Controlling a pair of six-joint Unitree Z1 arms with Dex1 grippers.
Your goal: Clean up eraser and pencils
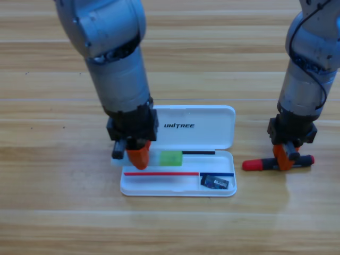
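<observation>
The white case [196, 127] lies open in the middle of the table, its lid tipped back. The eraser [215, 182], a small dark block, rests in the tray's front right corner. In the tray's back strip lies the green-and-white pencil [171, 158]; its green end and some of its white body show. My left gripper [139, 154] points down over its left end and hides part of its white body. To the right of the case, the red-ended black pencil [257, 165] lies flat on the table. My right gripper [284, 158] points down onto its middle and covers it.
Both grey arms come down from the top edge, the left one bulky above the case's left end. Bare wooden table [64, 212] spreads to the left, in front of the case and to the far right.
</observation>
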